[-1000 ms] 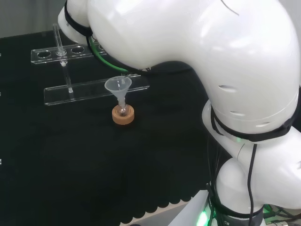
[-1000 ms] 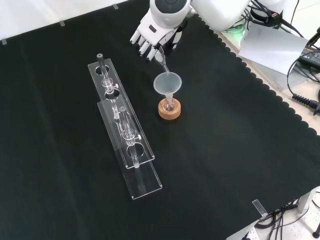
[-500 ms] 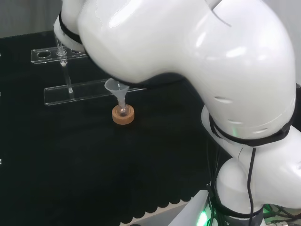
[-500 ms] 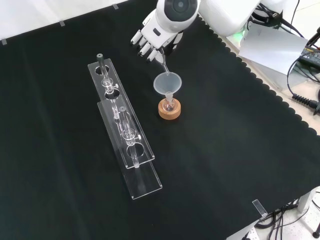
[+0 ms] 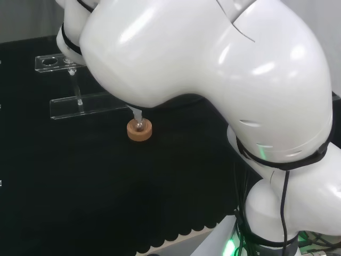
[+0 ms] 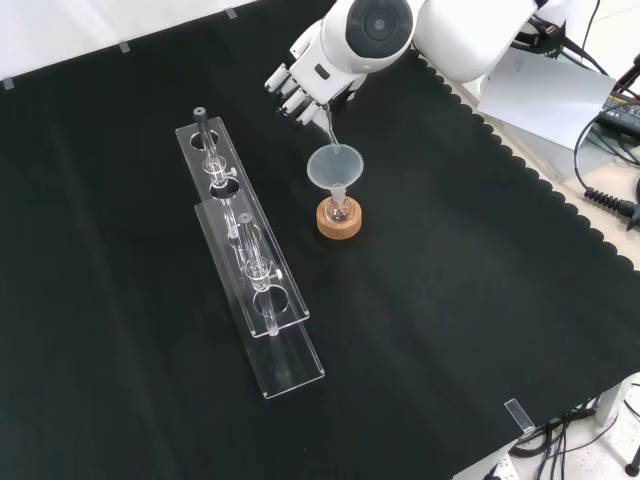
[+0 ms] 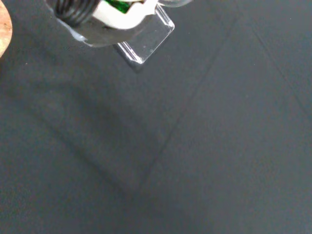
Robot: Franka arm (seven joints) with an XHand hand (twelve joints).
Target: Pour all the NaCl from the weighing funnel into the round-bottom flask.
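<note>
In the front view the hand (image 6: 305, 82) hangs just above and behind a clear plastic funnel (image 6: 335, 166). Its fingers are curled round the clear weighing funnel (image 6: 326, 125), whose thin spout slants down to the plastic funnel's rim. The plastic funnel stands in the neck of a small round-bottom flask (image 6: 339, 209) on a cork ring (image 6: 340, 222). I cannot make out any powder. In the head view the cork ring (image 5: 139, 132) and the flask (image 5: 139, 125) show below the arm's big white link, which hides the funnel's bowl.
A long clear rack (image 6: 245, 255) with a few tubes lies left of the flask in the front view, and behind it, rack (image 5: 80, 104), in the head view. The wrist view catches a clear rack corner (image 7: 146, 38). The cloth's scalloped edge (image 6: 520, 150) runs at the right.
The arm's upper links have swung left in the head view and now cover the funnel's bowl. In the front view the wrist has shifted slightly right; the weighing funnel's spout stays over the funnel.
</note>
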